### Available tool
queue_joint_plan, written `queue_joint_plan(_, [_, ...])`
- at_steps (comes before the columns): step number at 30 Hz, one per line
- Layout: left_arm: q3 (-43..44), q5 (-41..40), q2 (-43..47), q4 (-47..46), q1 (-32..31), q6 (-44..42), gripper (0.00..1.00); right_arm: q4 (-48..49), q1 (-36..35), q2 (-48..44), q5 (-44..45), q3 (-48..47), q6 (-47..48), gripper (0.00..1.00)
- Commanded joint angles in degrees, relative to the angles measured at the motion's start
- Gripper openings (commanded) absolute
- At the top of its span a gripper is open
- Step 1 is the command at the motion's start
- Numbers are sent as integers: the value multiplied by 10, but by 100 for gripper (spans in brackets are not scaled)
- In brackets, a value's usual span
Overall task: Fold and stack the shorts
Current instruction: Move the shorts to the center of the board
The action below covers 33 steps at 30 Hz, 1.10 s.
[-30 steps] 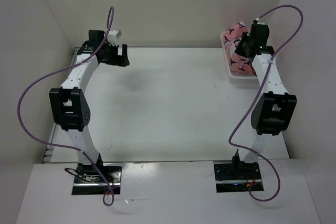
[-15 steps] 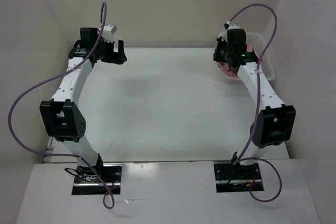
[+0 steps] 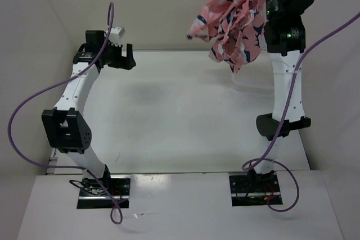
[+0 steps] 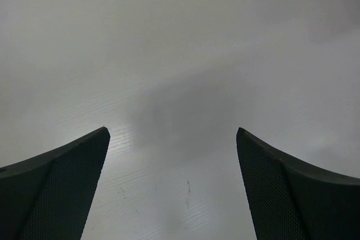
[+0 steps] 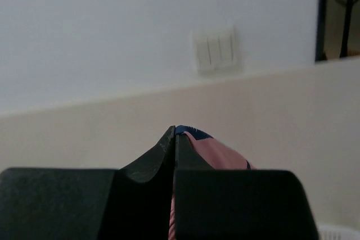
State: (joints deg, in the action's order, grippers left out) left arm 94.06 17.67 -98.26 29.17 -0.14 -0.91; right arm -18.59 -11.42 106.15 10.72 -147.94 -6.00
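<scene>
1. Shorts up since half a second back: then low by the basket, now hanging bunched in the air, far right, high above the bench.
2. Right arm reared upright; right fingers pinched closed on a pink fabric edge.
3. Left fingers spread wide, holding nothing, over the far-left bench, unmoved.

Left arm: reaching forward on its own side, elbow bent. Left tool faces downward, jaws spread wide, nothing between them.

Right arm: upright, forearm near vertical, wrist high. Right tool has its jaws pressed together, pinching an edge of the shorts.
</scene>
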Motion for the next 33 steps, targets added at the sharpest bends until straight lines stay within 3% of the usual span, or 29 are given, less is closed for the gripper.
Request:
queue_joint_plan(1, [40,9,24,-17,-2,9,100,73,-26,37,28,-135,34,0])
queue_joint_plan(5, [40,9,24,-17,-2,9,100,97,-89,44,-62,-186,39,0])
queue_joint_plan(11, [40,-61,51,-24,4,9,100,59,-220,75,-109,-212,59,0])
queue_joint_plan(21, [-5,-213,112,-54,69,9,100,-28,-244,166,-148,-205,-34,0])
queue_joint_plan(22, [-12,-228,124,-60,69,9,100,-40,-244,173,-148,-196,-49,4])
queue_joint_plan(23, [-30,-228,130,-60,69,9,100,-53,-244,180,-154,-181,-54,19])
queue_joint_plan(24, [-39,-228,140,-60,69,9,100,-80,-238,193,-165,-171,-54,43])
queue_joint_plan(25, [-48,-228,146,-54,69,9,100,-93,-238,199,-198,-159,-54,86])
queue_joint_plan(27, [-72,-215,159,-47,69,9,100,-134,-231,207,-219,-118,-60,99])
queue_joint_plan(31, [-108,-129,173,16,69,9,100,-156,-208,193,-247,1,-77,100])
queue_joint_plan(33, [-124,-113,173,34,69,9,100,-156,-207,177,-237,72,-34,100])
